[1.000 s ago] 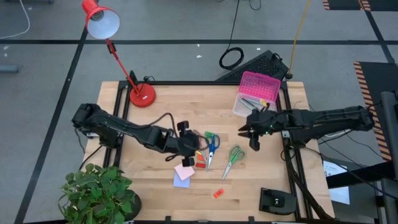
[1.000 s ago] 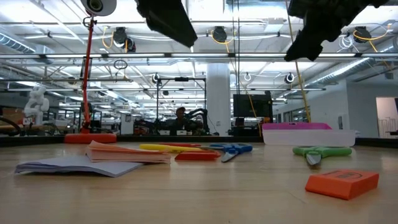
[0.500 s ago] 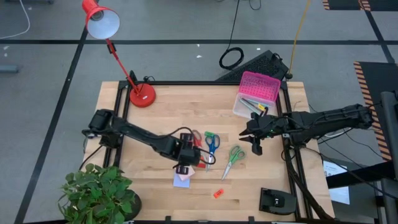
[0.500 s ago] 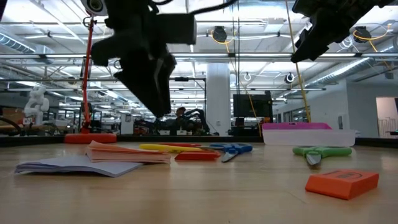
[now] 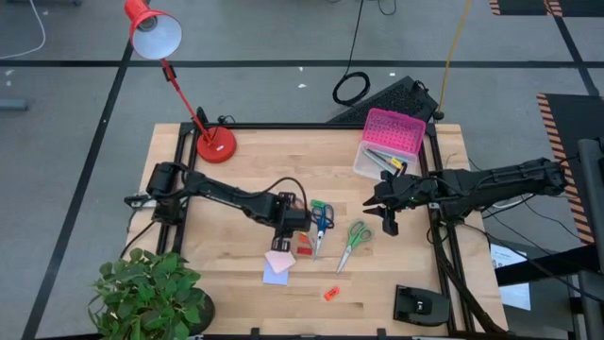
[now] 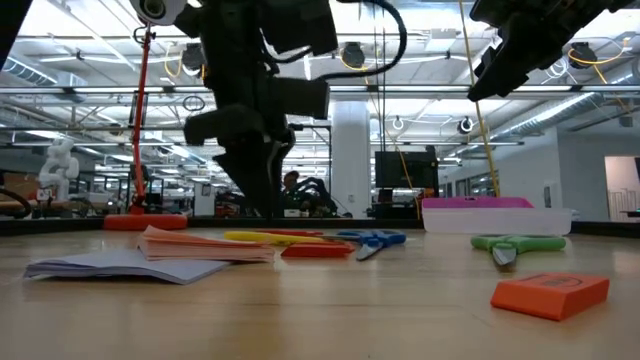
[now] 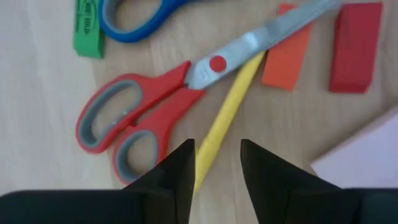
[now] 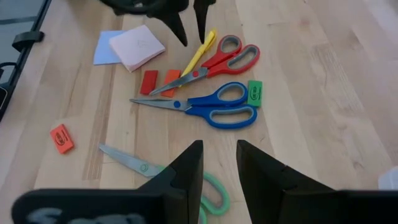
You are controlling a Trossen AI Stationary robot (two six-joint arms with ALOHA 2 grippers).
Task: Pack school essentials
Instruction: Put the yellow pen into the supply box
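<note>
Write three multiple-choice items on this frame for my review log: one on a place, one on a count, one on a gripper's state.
1. What lies straight between the left gripper's fingers?
A. the yellow pencil
B. the green eraser
C. the blue scissors

2. How many pairs of scissors lie on the table?
A. one
B. two
C. three

3. How does the right gripper stand?
A. shut on the green scissors
B. open and empty
C. shut on an eraser

Key: 1 A, the left wrist view shows the pencil running into the gap. 2 C, red scissors, blue scissors and green scissors. 3 B, its fingers are apart with nothing between them, above the table.
</note>
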